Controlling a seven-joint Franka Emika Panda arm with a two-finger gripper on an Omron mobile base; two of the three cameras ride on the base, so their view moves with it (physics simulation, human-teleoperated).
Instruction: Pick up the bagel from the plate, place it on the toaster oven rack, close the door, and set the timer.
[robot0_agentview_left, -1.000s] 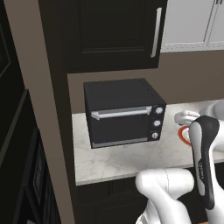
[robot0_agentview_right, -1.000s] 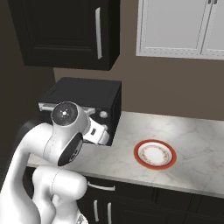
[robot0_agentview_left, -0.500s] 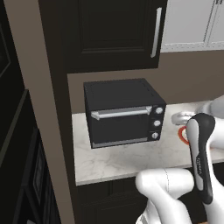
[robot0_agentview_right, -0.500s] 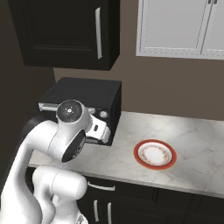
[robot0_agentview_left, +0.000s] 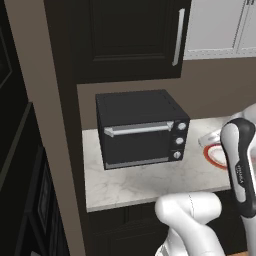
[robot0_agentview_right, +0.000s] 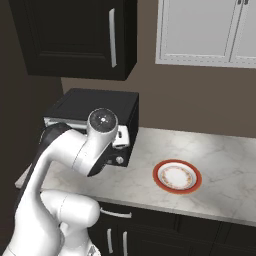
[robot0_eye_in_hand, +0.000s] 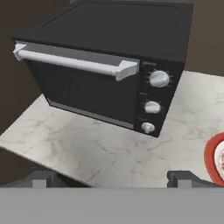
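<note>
Black toaster oven (robot0_agentview_left: 140, 127) sits on marble counter (robot0_agentview_left: 150, 182), door (robot0_eye_in_hand: 83, 87) shut, silver bar handle (robot0_eye_in_hand: 74, 61) across its top edge, 3 knobs (robot0_eye_in_hand: 159, 79) stacked on its right side. Plate (robot0_agentview_right: 177, 176) with red-orange rim lies on the counter at 3 o'clock from the oven, well apart; no bagel visible on it. Gripper (robot0_eye_in_hand: 113, 177) hangs above the counter's front edge, fingers spread wide, holding nothing.

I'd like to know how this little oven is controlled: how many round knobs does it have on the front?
3, stacked in a column on the toaster oven's right panel: top knob, middle knob, and the smaller bottom knob. None seem hidden.
</note>
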